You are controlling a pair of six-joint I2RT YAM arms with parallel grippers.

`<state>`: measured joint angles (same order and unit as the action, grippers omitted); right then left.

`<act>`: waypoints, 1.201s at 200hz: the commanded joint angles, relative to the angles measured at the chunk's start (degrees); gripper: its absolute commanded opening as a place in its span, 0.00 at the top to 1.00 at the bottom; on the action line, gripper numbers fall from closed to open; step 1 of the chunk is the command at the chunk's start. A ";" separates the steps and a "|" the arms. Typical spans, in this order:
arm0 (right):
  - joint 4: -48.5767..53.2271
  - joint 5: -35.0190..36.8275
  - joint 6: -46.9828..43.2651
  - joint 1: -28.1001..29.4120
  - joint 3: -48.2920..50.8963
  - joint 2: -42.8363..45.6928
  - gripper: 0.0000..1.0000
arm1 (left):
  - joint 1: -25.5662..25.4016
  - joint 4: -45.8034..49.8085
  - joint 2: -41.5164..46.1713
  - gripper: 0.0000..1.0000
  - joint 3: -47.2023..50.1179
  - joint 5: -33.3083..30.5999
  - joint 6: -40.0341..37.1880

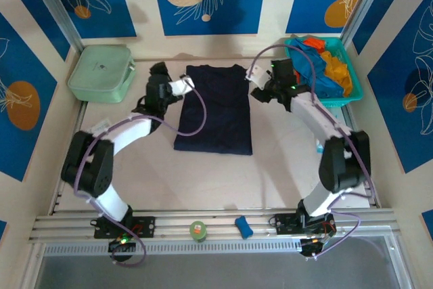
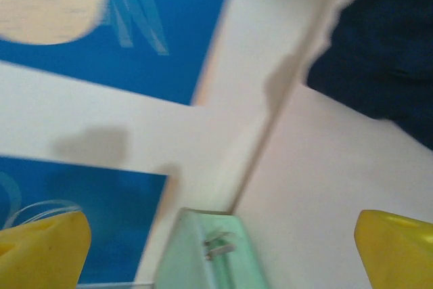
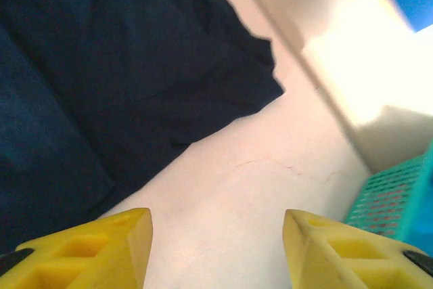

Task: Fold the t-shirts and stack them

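Overhead view: bright, even, diffuse light, with focus sharp throughout. Only soft shadows are cast by the arms on the pale tabletop (image 1: 284, 181). The dark navy cloth t-shirt (image 1: 215, 109) at frame centre is rendered near-black and most fold detail is lost.

Left wrist view: heavy motion blur across the frame. The pale green plastic box (image 2: 210, 255) at bottom centre is smeared. Two soft grey shadows are seen on the white wall stripe (image 2: 135, 120).

Right wrist view: the white wall (image 3: 352, 65) at upper right is blown out. The yellow plastic fingertips (image 3: 95, 248) in the lower corners are slightly soft.
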<state>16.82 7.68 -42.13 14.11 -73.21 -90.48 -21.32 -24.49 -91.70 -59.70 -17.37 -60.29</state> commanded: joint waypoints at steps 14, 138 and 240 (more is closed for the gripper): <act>1.17 -13.58 -15.07 -2.06 8.22 10.93 0.41 | 4.61 6.11 15.18 0.01 2.77 16.94 5.92; 26.89 -6.79 -40.09 13.56 15.92 7.31 0.41 | -6.41 53.82 21.14 0.02 11.49 26.66 -32.13; 22.61 -2.37 -41.56 14.96 15.99 -1.66 0.42 | -8.03 51.05 8.64 0.03 10.49 25.39 -32.49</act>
<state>39.83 4.80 -82.54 28.56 -56.01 -90.80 -29.02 26.26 -81.21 -47.94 7.97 -91.61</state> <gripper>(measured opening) 0.584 0.970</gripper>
